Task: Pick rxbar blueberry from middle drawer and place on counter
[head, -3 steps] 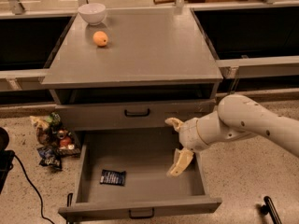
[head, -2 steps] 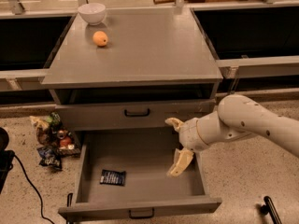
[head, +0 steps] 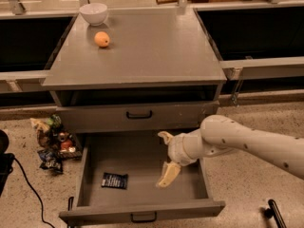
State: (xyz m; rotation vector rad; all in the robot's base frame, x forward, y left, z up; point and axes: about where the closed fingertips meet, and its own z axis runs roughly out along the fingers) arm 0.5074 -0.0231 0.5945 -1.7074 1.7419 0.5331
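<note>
The rxbar blueberry [head: 114, 180], a dark flat wrapper with white lettering, lies on the floor of the open middle drawer [head: 142, 213], toward its left side. My gripper [head: 165, 158] hangs over the drawer's right-middle part, open and empty, with cream fingers spread apart; one fingertip [head: 165, 180] points down into the drawer, the other sits higher near the drawer front above. The bar is about a hand's width to the left of the gripper. The counter [head: 152, 51] is the grey cabinet top above.
An orange fruit [head: 101, 39] and a white bowl [head: 93, 13] sit at the counter's back left. A closed drawer front with a black handle [head: 139, 114] is above the open drawer. Snack bags [head: 53, 141] lie on the floor to the left.
The gripper has shifted slightly left over the drawer, closer to the bar. The bar and drawer have not moved.
</note>
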